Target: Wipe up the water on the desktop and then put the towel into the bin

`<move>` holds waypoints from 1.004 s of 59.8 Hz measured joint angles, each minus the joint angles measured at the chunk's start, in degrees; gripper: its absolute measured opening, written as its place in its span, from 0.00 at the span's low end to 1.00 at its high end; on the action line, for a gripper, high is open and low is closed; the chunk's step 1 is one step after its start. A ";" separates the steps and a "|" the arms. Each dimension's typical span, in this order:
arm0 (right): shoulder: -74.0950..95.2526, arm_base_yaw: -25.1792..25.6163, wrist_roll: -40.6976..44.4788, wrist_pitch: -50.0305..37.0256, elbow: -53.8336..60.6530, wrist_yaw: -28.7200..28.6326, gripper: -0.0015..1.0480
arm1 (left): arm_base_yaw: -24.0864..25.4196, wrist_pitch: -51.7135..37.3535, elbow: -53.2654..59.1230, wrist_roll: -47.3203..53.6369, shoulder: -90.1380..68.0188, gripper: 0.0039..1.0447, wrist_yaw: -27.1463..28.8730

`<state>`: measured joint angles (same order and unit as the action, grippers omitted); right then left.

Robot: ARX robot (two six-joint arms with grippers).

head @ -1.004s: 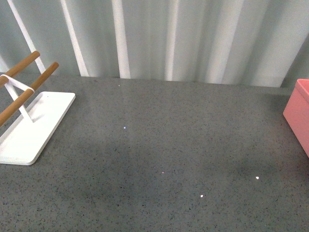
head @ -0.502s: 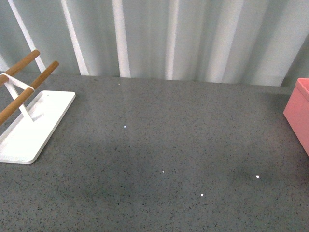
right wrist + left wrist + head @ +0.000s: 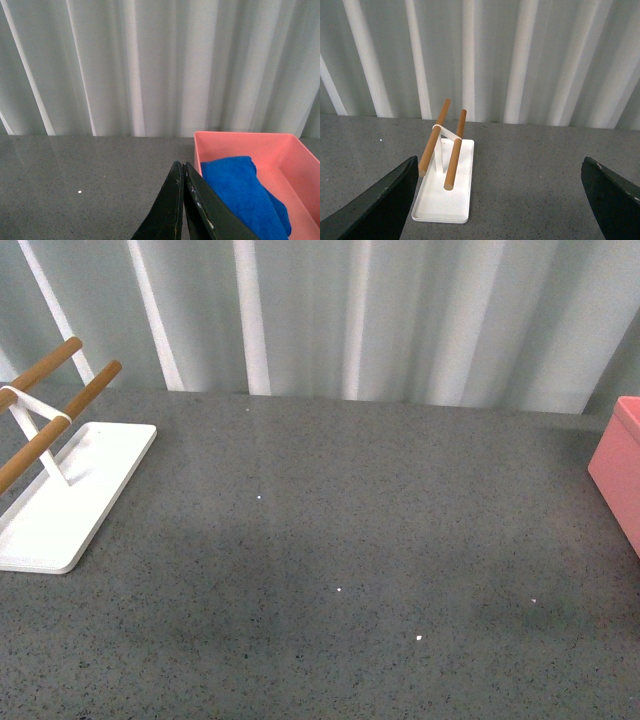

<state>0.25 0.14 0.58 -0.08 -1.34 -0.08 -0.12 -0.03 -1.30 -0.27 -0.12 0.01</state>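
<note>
The royal-blue fluffy terry towel (image 3: 245,192) lay inside the salmon-pink rectangular bin (image 3: 240,141). Right fingers (image 3: 184,200) were pressed together, empty; left fingers (image 3: 395,195) were spread wide. Remaining risk seemed slight: damp patches possibly left on the speckled grey bench (image 3: 350,540).

Dark, matte, tapering jaws (faintly scuffed edges) on both grippers.

front view overlooks the desktop (image 3: 330,540); wrist views face, seemingly low, toward rack (image 3: 442,195) and bin (image 3: 287,160).
</note>
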 joint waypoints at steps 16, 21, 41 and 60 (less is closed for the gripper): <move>0.00 0.00 0.00 0.04 0.00 0.02 0.39 | 0.02 0.00 0.00 0.00 0.00 0.94 0.00; 0.00 0.00 0.00 0.04 0.00 0.02 0.52 | 0.02 0.00 0.00 0.00 0.00 0.94 0.00; 0.00 0.00 -0.04 0.04 0.00 0.00 0.93 | 0.02 0.00 0.00 0.00 0.00 0.94 0.00; 0.00 0.00 -0.04 0.04 0.00 0.00 0.93 | 0.02 0.00 0.00 0.00 0.00 0.94 0.00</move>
<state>0.25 0.14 0.54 -0.03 -1.34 -0.08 -0.10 -0.03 -1.30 -0.27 -0.12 0.01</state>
